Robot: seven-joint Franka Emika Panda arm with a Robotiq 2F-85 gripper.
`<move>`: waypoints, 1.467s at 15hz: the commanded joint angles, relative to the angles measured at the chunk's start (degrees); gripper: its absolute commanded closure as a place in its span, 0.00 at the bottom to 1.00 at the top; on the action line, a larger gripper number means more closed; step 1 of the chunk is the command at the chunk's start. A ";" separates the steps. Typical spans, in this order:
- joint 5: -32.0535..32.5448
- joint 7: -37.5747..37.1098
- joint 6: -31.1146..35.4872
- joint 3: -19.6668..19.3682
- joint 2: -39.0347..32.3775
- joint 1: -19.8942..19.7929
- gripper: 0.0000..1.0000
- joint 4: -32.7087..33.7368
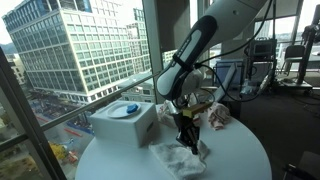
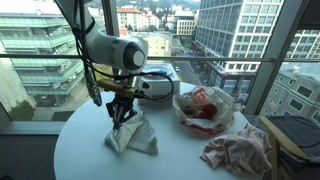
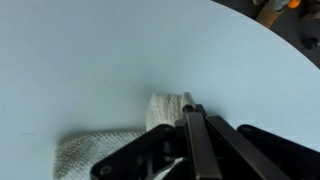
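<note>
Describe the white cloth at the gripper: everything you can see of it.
The white cloth is a soft, nubbly towel, like terry. It lies crumpled on the round white table, with one part drawn up into a peak where the gripper pinches it, fingers closed together. The rest spreads in loose folds on the tabletop. Nothing else touches it.

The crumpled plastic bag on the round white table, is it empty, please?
No, the crumpled plastic bag holds red and pale things.
</note>
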State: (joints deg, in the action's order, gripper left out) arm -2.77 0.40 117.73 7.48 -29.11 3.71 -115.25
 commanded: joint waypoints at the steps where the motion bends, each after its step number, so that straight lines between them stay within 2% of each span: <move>1: -1.80 4.30 -3.71 2.86 1.07 2.18 0.99 3.22; 7: 0.62 7.82 -5.13 5.33 -3.78 7.51 0.99 9.47; 15: 4.79 9.57 -5.94 6.75 -10.85 14.17 0.99 20.62; 17: 5.80 10.46 -4.72 7.13 -12.43 15.37 0.99 22.93; 22: 6.39 14.62 3.11 8.54 -14.74 16.64 0.99 25.04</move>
State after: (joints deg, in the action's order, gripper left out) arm 2.36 12.30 117.43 15.05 -41.86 20.00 -92.90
